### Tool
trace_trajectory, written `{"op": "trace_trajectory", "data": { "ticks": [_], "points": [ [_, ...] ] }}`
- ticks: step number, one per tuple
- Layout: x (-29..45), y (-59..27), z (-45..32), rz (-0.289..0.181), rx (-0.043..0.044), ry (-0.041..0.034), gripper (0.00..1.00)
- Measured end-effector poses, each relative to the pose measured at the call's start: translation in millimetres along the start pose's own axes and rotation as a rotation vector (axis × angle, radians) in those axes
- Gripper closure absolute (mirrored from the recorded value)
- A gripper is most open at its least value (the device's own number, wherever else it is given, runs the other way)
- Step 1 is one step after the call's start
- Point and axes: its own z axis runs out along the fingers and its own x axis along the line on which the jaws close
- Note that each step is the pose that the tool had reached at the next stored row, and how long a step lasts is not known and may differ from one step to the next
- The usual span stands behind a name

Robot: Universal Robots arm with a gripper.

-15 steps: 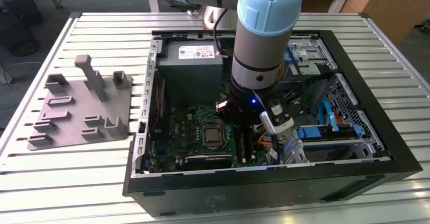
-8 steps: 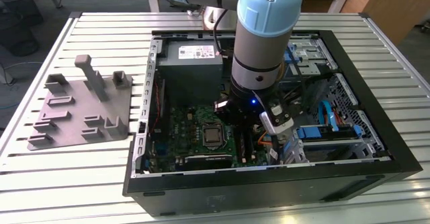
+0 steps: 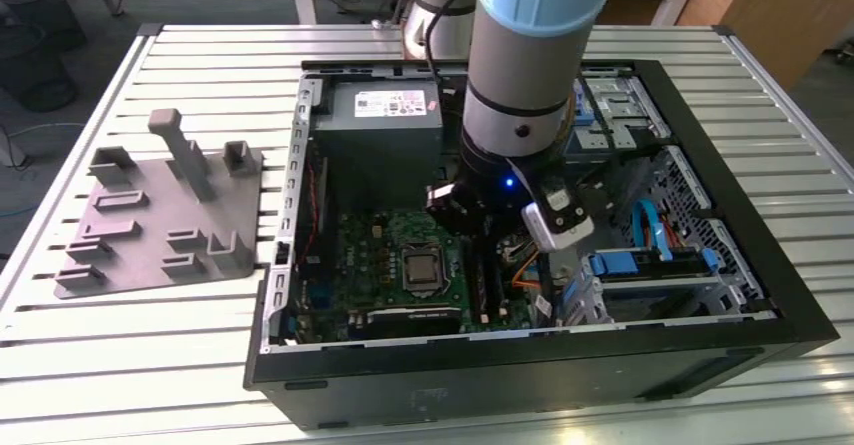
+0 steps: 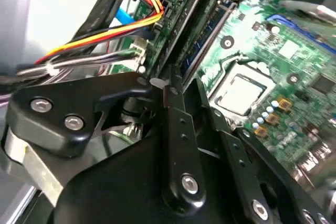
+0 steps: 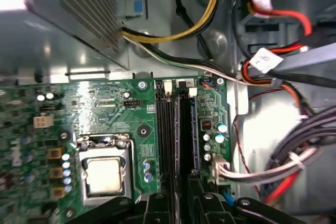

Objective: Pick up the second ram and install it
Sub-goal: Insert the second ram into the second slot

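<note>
**Second stick: at the slot, seating step**

- The arm is down inside the open computer case [image 3: 781, 295]. The pincer [image 5: 181, 200] hangs right over the memory slots [image 5: 165, 129] on the motherboard [image 5: 105, 103].
- Pincer state: it is partly open, with a narrow gap. Its black body blocks the contact point in both wrist views.
- Second ram [image 5: 185, 129]: we read it as the thin stick on edge in the slot line running straight out from under the pincer. It is in line with the pincer and parallel to the bare black slots just beside it. In the second wrist view it shows bluish chips just ahead of the pincer tips.
- The processor socket [image 5: 105, 174] sits off to one side of the pincer. The cable bundle [image 5: 294, 156] is on the other side, near but apart from it.
- The grey holder [image 3: 147, 225] is on the worktop [image 3: 134, 365], well away from the pincer and outside the case.
- Our judgement is that the pick-up is behind us and the insert/press step is in hand. We can't see whether the stick is fully home or the end latches are closed.
- Finishing the seat calls for the stick square to the slot, a straight push along the slot's depth with no side load, and clearance from the cables.
</note>
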Motion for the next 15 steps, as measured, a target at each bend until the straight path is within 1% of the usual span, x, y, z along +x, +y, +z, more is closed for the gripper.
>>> {"op": "trace_trajectory", "data": {
  "ticks": [3, 4, 13, 15],
  "points": [
    [-0.2, 0.2, -13.7, 0.000, -0.0001, -0.0001, 0.73],
    [-0.3, 0.2, -16.6, 0.000, -0.0001, 0.0000, 0.73],
    [-0.2, 0.1, -17.4, 0.000, 0.0003, -0.0001, 0.73],
    [-0.2, 0.2, -16.4, 0.000, 0.0011, -0.0001, 0.73]
  ]
}}
